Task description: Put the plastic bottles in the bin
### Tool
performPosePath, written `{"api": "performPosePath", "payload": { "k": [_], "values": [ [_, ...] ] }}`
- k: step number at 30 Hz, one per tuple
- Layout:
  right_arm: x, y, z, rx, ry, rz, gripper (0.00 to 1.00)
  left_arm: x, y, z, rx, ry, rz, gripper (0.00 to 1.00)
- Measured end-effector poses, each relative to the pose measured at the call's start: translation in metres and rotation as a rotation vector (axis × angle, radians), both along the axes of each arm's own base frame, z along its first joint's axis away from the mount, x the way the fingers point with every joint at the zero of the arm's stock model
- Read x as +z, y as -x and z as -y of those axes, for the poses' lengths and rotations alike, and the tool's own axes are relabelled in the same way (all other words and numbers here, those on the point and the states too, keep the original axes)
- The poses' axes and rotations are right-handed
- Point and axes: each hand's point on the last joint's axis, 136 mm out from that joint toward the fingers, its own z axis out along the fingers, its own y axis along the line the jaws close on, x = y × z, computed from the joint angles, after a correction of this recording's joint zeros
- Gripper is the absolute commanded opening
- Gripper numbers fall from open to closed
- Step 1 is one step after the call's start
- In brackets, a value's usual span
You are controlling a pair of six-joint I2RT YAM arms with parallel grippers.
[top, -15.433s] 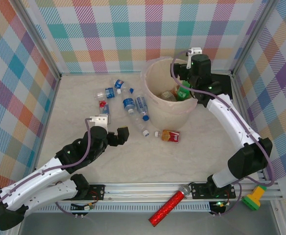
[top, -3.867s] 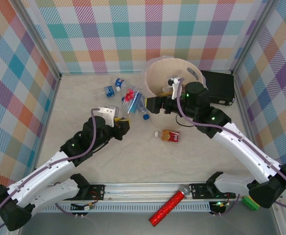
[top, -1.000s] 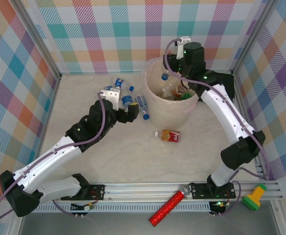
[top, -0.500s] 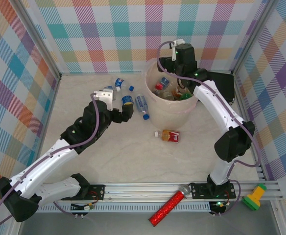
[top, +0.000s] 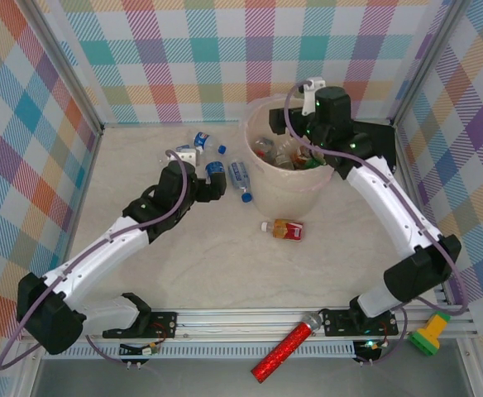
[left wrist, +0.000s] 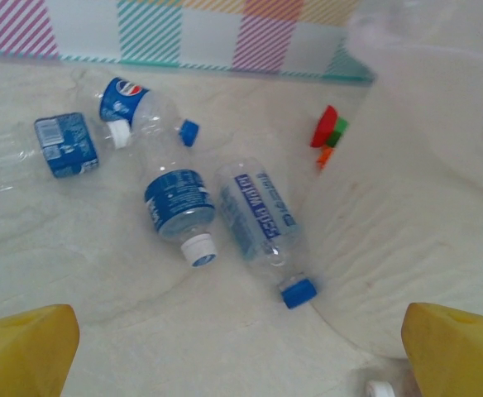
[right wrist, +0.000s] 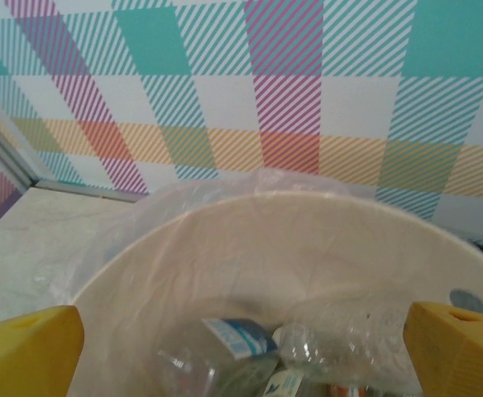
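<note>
Beige bin (top: 291, 194) far centre, bottles (top: 287, 153) inside | right gripper (right wrist: 241, 347) spread empty above it | left gripper (left wrist: 241, 356) spread over loose bottles (left wrist: 179, 207) left of bin | step: reach for pick | next: descend, straddle one bottle, close

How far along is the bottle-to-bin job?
Done: several bottles lie inside the bin. In hand: nothing. The right claw is open over the bin, and the left claw is open above the table. Left: four blue-labelled bottles lie beside the bin under the left claw, plus a red-labelled bottle in front of the bin.
</note>
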Motion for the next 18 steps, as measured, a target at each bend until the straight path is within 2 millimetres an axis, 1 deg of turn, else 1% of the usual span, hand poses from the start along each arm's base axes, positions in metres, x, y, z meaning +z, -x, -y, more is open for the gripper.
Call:
{"api": "performPosePath", "payload": {
  "k": [4,6,8,10,13,15,18],
  "values": [
    [-0.014,0.015,0.001,0.021,-0.025,-0.03,0.99,-0.027,-0.02,-0.02,0.103,0.026,-0.075,0.97],
    [-0.02,0.02,0.001,0.029,-0.033,-0.046,0.99,-0.041,-0.028,-0.026,0.135,0.041,-0.112,0.93],
    [-0.021,0.026,0.002,0.036,-0.047,-0.052,0.99,-0.057,-0.036,-0.028,0.157,0.057,-0.152,0.88],
    [-0.019,0.031,0.003,0.041,-0.064,-0.048,0.99,-0.074,-0.041,-0.027,0.17,0.067,-0.198,0.84],
    [-0.014,0.04,0.005,0.048,-0.084,-0.038,0.99,-0.1,-0.049,-0.021,0.18,0.078,-0.267,0.76],
    [-0.009,0.044,0.006,0.049,-0.095,-0.027,0.99,-0.111,-0.057,-0.014,0.183,0.09,-0.3,0.7],
    [-0.002,0.047,0.008,0.048,-0.106,-0.013,0.99,-0.125,-0.068,-0.006,0.19,0.119,-0.34,0.65]
  ]
}}
